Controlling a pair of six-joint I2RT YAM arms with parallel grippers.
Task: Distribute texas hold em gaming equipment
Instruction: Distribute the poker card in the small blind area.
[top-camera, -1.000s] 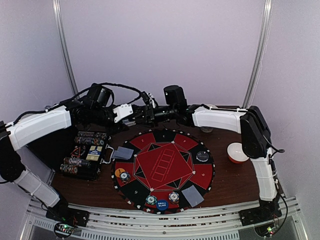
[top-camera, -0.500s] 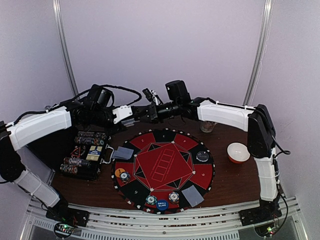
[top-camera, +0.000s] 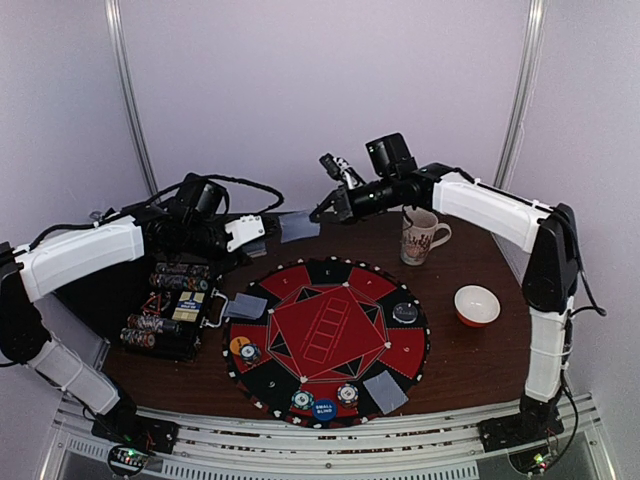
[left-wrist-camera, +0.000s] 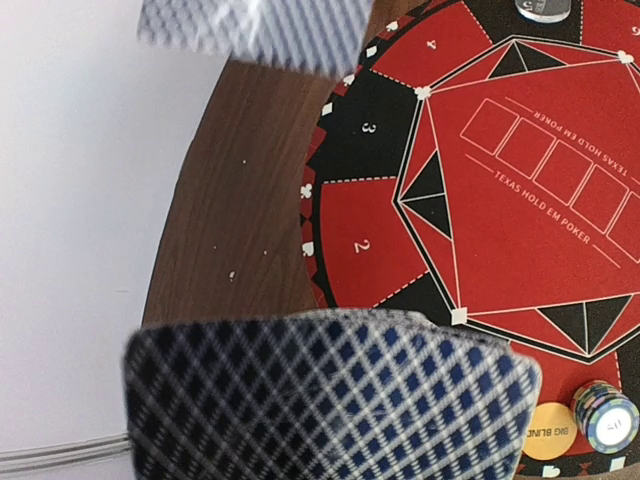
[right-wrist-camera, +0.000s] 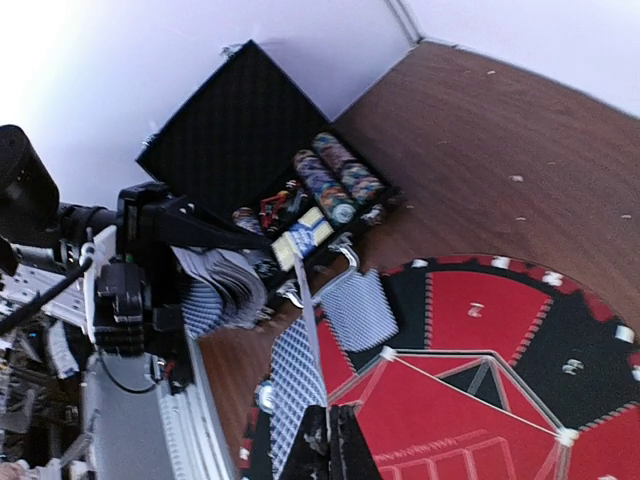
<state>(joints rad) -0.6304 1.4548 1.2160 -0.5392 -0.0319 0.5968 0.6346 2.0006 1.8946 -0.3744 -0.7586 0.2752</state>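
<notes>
High over the far edge of the poker mat (top-camera: 325, 335), my right gripper (right-wrist-camera: 328, 442) pinches a single playing card (right-wrist-camera: 295, 388) for dealing, while my left gripper (top-camera: 258, 238) grips the fanned deck (left-wrist-camera: 330, 400) as supply.

Chips (top-camera: 182, 275) sit in the case (top-camera: 178, 349) left of the mat (top-camera: 325, 330), mug (top-camera: 415, 238) and bowl (top-camera: 477, 305) right.

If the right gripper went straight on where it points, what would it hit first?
Probably the deck of cards in the left gripper, just past the right gripper's own card; depth unclear.
</notes>
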